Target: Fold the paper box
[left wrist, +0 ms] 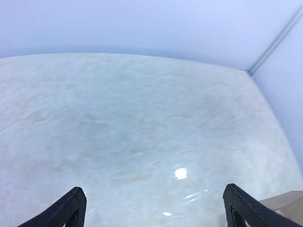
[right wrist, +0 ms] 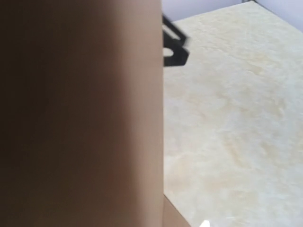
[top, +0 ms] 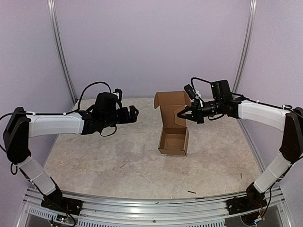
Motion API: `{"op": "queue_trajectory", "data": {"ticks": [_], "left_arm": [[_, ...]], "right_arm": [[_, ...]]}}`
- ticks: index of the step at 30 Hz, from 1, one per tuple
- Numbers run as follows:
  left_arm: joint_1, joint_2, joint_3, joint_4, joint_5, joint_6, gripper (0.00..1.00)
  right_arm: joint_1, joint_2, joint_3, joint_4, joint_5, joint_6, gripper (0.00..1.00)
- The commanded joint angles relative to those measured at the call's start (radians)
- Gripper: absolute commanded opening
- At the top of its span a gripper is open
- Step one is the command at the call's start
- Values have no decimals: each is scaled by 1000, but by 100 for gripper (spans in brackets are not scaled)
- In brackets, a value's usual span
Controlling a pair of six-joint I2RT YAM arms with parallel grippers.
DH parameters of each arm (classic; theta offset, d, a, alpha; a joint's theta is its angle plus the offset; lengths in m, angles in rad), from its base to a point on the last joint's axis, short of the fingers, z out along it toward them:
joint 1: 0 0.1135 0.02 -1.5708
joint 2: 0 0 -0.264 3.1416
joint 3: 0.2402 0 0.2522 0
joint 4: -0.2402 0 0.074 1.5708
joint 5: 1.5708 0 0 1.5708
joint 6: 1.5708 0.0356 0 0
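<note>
Centrally on the pale table [top: 94, 156] sits the paper box [top: 173, 142], its shallow brown tray open to the top camera and its lid standing upright from the far edge, rounded flaps at the lid's top corners.

From my remote seat I see the right gripper [top: 181, 113] reaching in from the right at lid height, its fingertips drawn together on the lid's right edge. The jaws are closed tight with the thin cardboard at their tips. In the right wrist view the brown board fills the left half of the frame, pressed close to the lens, with bare tabletop to its right.

On the other side, the left gripper [top: 134, 113] hangs above the table to the left of the lid, level with it but apart from it, touching nothing. Its jaws are spread wide: in the left wrist view the two black fingertips [left wrist: 71, 208] stand at opposite sides of the lower edge, and a corner of the box shows at the lower right.

One small dark scrap [top: 191, 192] lies near the front rail, well apart from the box.
</note>
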Motion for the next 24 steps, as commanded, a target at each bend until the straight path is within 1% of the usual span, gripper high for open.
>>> {"op": "queue_trajectory", "data": {"ticks": [1, 3, 4, 5, 7, 8, 9, 11, 13, 16, 18, 21, 24], "left_arm": [[-95, -21, 30, -440, -518, 86, 99], [-121, -58, -14, -444, -512, 153, 99], [-113, -72, -43, -435, -410, 234, 99], [-92, -87, -53, -453, -348, 253, 99], [-58, -87, -33, -551, -282, 237, 99], [-55, -91, -30, -567, -251, 235, 99], [-61, -107, -44, -550, -209, 241, 99], [-72, -220, -109, -435, -128, 247, 99], [-55, -307, -112, -409, -69, 247, 99], [-43, -328, -66, -439, -89, 308, 99], [-44, -333, -58, -431, -116, 338, 99], [-42, -344, -66, -385, -89, 367, 99], [-39, -328, -62, -350, -77, 366, 99]], "right_arm": [[-7, 22, 9, 35, 73, -78, 4], [-8, 35, 17, 57, 77, -80, 5], [-7, 49, 23, 64, 77, -80, 5], [-8, 59, 34, 68, 76, -81, 5], [-9, 83, 49, 70, 71, -83, 5], [-9, 92, 53, 71, 65, -84, 5], [-8, 100, 54, 75, 59, -84, 6], [-8, 116, 56, 83, 47, -83, 6], [-11, 133, 58, 90, 37, -86, 7], [-17, 166, 61, 115, 32, -78, 9], [-23, 198, 65, 139, 24, -65, 15], [-36, 256, 91, 136, 12, -57, 20], [-51, 296, 113, 115, 3, -58, 28]]}}
